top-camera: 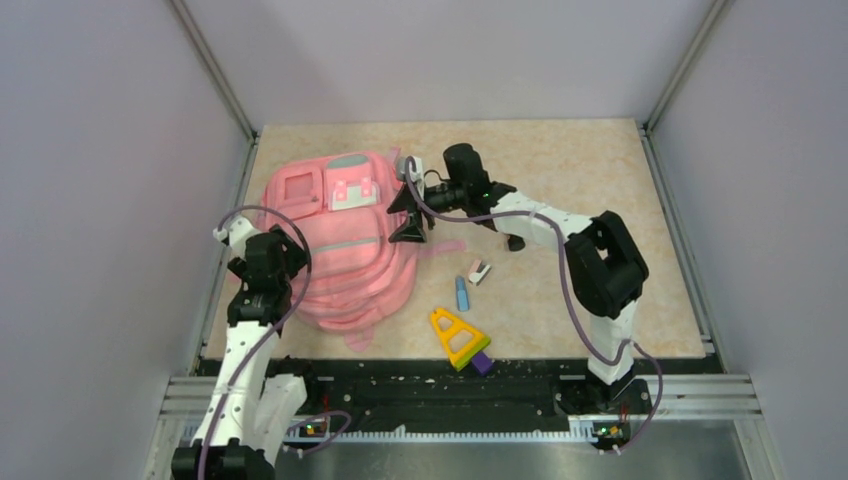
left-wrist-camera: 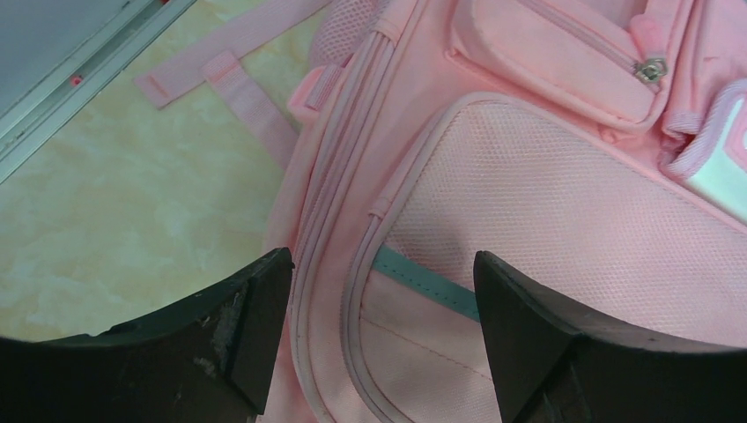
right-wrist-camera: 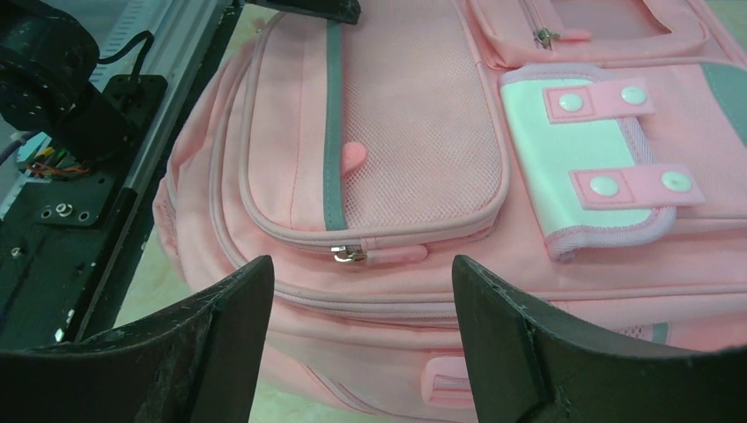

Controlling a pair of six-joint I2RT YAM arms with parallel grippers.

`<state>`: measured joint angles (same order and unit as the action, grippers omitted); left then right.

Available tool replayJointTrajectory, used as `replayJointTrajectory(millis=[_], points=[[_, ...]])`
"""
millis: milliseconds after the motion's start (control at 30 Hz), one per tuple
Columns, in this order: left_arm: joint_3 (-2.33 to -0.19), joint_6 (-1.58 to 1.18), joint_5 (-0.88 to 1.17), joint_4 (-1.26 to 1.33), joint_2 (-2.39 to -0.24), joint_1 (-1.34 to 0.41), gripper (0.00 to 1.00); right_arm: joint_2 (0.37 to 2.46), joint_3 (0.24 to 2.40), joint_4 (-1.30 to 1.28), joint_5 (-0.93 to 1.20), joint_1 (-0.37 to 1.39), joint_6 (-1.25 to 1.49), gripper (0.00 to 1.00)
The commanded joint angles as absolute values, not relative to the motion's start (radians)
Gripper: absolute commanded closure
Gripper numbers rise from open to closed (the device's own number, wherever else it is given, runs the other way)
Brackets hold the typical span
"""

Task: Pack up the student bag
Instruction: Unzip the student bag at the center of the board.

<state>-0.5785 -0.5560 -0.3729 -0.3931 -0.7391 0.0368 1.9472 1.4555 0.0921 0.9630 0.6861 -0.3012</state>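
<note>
At the far left, the left arm (top-camera: 245, 340) hangs over the 9 o'clock edge of the student bag (top-camera: 335, 250). Its jaws are spread and empty, straddling the side seams beside the mesh pocket (left-wrist-camera: 564, 203). The bag lies flat, pockets up, on the left half of the bench (top-camera: 600, 180).

The right arm (top-camera: 560, 230) reaches in at the bag's 3 o'clock edge. Its jaws are also spread and hold nothing. The pink zip tab (right-wrist-camera: 395, 253) sits just ahead of them at 12 o'clock.

The bag looks zipped, so opening it seems the step in hand. It would go best if the left jaws pin the fabric while the right jaws pinch that tab squarely and pull along the seam, not upward.

At the bag's 4 o'clock wait a small white-and-pink piece (top-camera: 478, 271), a blue stick (top-camera: 462, 293), a yellow triangle (top-camera: 457, 338) and a purple piece (top-camera: 483, 363).
</note>
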Motion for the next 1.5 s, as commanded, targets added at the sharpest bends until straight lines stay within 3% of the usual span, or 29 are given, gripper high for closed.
replayJointTrajectory(millis=[0,233,867,1333,1467], points=[[-0.561,-0.586,-0.348,-0.351,-0.758,0.054,0.21,1.92,1.52,0.154,1.04,0.687,-0.303,0.28],[-0.547,-0.598,-0.291,-0.314,-0.783,0.064,0.35,2.055,1.62,0.068,1.079,0.69,-0.278,0.28],[-0.517,-0.613,-0.291,-0.322,-0.731,0.071,0.99,2.142,1.654,-0.102,1.094,0.758,-0.341,0.29],[-0.511,-0.616,-0.291,-0.308,-0.724,0.072,1.0,1.659,1.112,-0.022,1.09,0.806,-0.199,0.42],[-0.511,-0.62,-0.28,-0.305,-0.721,0.072,1.0,1.574,1.002,0.155,0.952,0.807,-0.092,0.42]])
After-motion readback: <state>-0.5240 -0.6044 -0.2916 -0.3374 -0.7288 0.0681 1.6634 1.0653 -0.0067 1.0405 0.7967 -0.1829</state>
